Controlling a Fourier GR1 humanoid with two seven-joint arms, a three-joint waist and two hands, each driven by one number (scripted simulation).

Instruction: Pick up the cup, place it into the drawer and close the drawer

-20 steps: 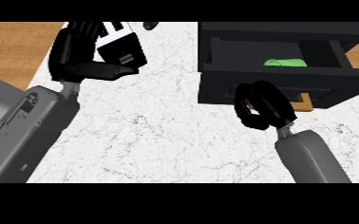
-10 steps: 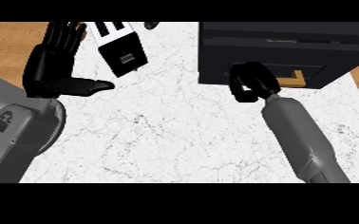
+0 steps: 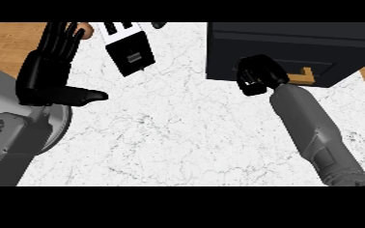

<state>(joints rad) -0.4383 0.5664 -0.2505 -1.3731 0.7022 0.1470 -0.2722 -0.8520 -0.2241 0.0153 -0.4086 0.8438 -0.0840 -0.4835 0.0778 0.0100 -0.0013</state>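
Note:
The black drawer unit stands at the back right of the white marble counter, and its drawer front is pushed in flush. The cup does not show; a green shape lay inside the open drawer a second ago. My right hand is curled into a fist and rests against the drawer's front, over the left end of its tan handle. At the left, my left hand is held open, fingers pointing up and thumb sticking out to the right, holding nothing.
A black-and-white toaster-like appliance sits at the back, between the left hand and the drawer unit. A strip of wooden surface shows at the far left.
The drawer went from open, with a green thing inside, to pushed in. My right hand moved forward against its front. The left hand straightened its fingers upward.

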